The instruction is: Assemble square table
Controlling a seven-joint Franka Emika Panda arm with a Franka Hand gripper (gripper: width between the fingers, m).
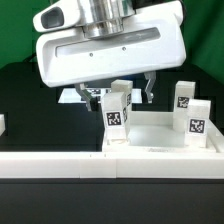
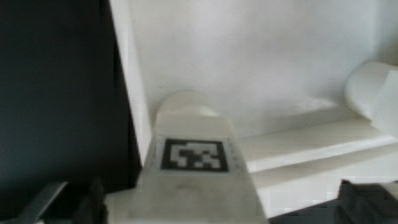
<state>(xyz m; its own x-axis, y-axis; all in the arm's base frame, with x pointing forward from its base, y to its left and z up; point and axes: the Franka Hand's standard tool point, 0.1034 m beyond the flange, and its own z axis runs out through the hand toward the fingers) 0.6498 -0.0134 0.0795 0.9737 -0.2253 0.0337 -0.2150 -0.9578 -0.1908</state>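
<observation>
The square table's white slab point(image 1: 155, 130) lies at the exterior view's right, and its pale surface point(image 2: 267, 70) also fills much of the wrist view. A white leg point(image 1: 117, 116) with a black-and-white tag stands upright at the slab's left corner. My gripper point(image 1: 125, 95) hangs just over that leg, open, with one dark finger on each side of it. In the wrist view the leg point(image 2: 196, 155) rises between the fingertips point(image 2: 365, 203), and my gripper point(image 2: 205, 208) has not closed on it. Two more tagged legs point(image 1: 183, 95) point(image 1: 198, 123) stand on the slab's right side.
A long white low wall point(image 1: 60, 165) runs across the front. The marker board point(image 1: 73, 96) lies behind the gripper on the black table. A small white piece point(image 1: 2, 123) shows at the exterior view's left edge. A rounded white shape point(image 2: 374, 90) sits on the slab.
</observation>
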